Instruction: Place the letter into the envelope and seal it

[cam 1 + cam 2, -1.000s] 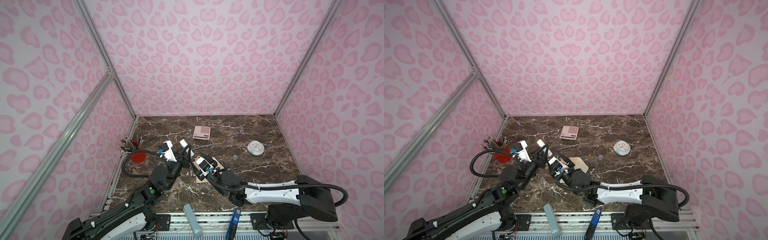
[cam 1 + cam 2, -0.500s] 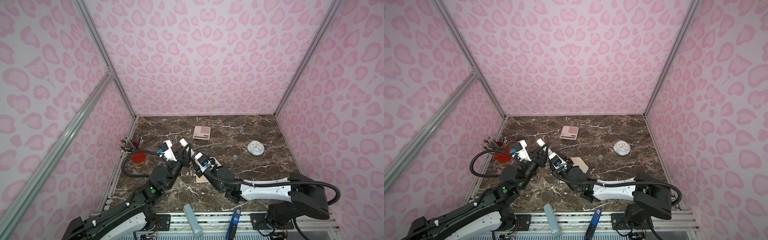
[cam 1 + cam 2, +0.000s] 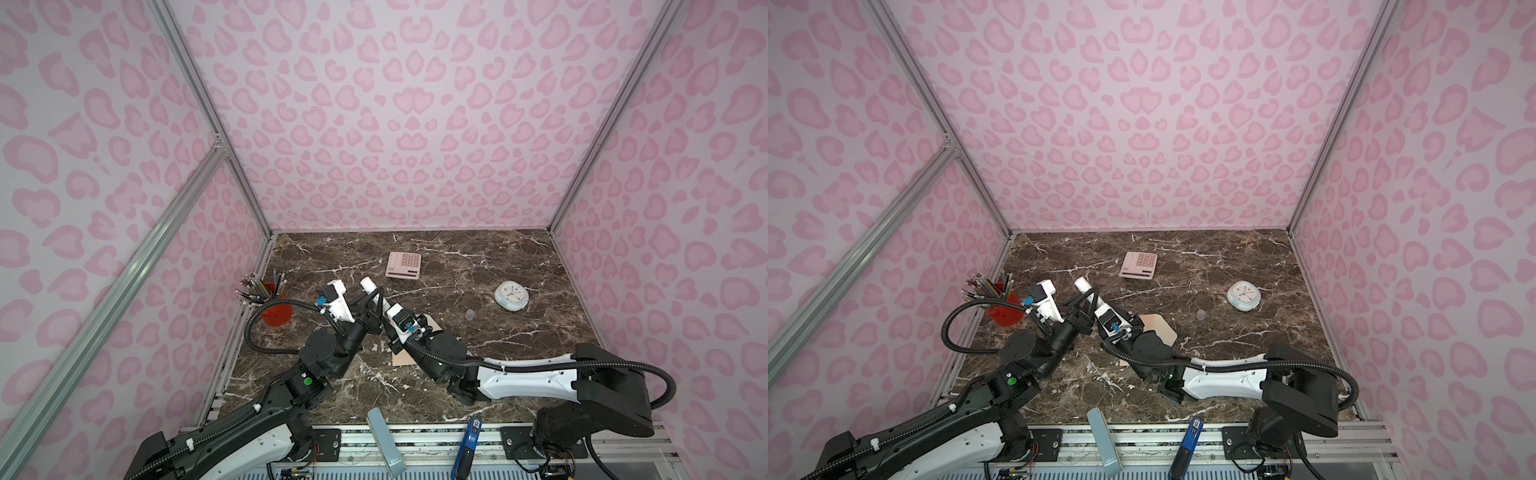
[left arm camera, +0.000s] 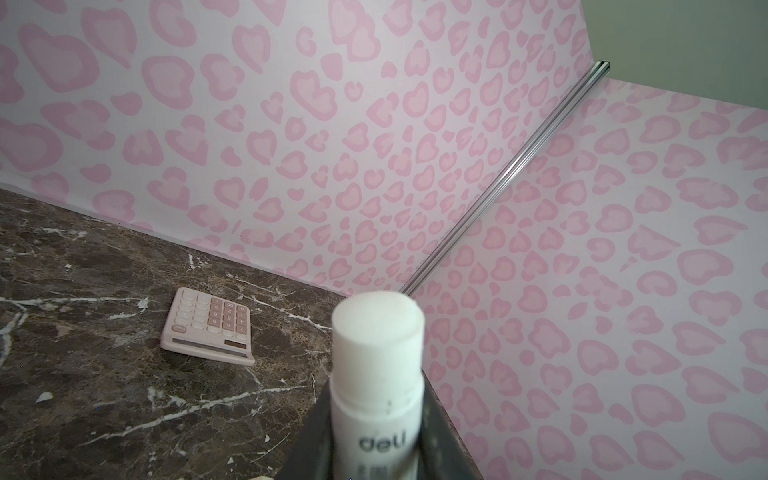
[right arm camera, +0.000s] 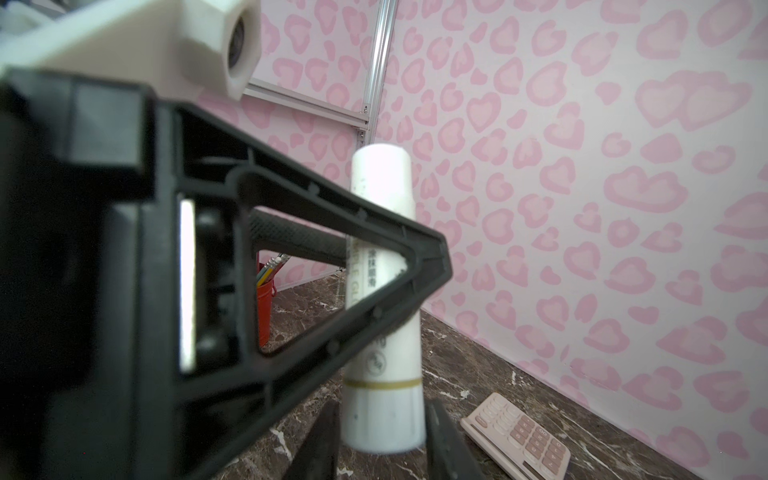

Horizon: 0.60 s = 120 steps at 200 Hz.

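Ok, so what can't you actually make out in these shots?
the letter: not seen in any view. Whether it is inside the envelope cannot be told, since the right arm covers most of the envelope in both top views.
right tool: in the right wrist view it flanks the glue stick end, but contact is unclear.
glue stick small print: blurred and cut off by the frame edge in the left wrist view.

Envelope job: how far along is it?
Done: no loose letter is in view, so it may already be inside the envelope, whose flap looks open. In hand: the left gripper holds a glue stick; the right gripper flanks its end. Left: gluing and sealing.
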Each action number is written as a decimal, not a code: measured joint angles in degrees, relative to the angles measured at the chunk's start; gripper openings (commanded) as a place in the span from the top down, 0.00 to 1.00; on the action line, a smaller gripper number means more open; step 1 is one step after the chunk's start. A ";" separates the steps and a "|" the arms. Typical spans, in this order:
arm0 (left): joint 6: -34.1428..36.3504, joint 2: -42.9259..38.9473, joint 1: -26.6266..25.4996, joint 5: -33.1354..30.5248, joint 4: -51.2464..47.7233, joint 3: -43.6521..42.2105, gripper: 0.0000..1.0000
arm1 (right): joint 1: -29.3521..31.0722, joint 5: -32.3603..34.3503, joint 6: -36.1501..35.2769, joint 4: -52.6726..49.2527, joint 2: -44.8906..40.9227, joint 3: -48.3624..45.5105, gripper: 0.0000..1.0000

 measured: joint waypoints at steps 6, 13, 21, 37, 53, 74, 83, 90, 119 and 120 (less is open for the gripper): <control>0.00 0.09 0.00 0.00 0.07 0.00 0.96 | 0.00 -0.09 0.00 0.07 0.00 0.04 0.66; 0.00 0.15 0.00 0.02 0.04 0.00 0.96 | 0.00 -0.15 0.00 0.07 0.00 0.09 0.66; -0.02 0.22 0.00 0.04 0.04 0.00 0.96 | 0.00 -0.15 0.00 0.07 0.00 0.09 0.66; -0.07 0.22 0.00 0.20 0.07 0.00 0.96 | -0.04 -0.15 0.00 0.07 0.00 0.11 0.66; -0.22 0.22 0.00 0.22 0.07 0.00 0.96 | -0.17 -0.17 -0.02 -0.02 0.00 0.31 0.69; -0.48 0.17 0.00 0.28 0.09 0.00 0.96 | -0.26 -0.37 -0.02 -0.02 -0.02 0.42 0.74; -0.46 0.13 0.00 0.37 0.07 0.00 0.96 | -0.26 -0.39 0.00 -0.02 -0.02 0.42 0.76; -0.48 0.13 0.00 0.37 0.07 0.00 0.96 | -0.26 -0.42 0.00 -0.04 -0.07 0.42 0.77; -0.70 0.24 0.00 0.87 0.26 0.00 0.96 | -0.26 -0.81 0.17 -1.01 -0.81 0.42 0.82; -0.70 0.24 0.00 0.92 0.26 0.00 0.96 | -0.26 -0.81 0.20 -1.07 -0.83 0.42 0.82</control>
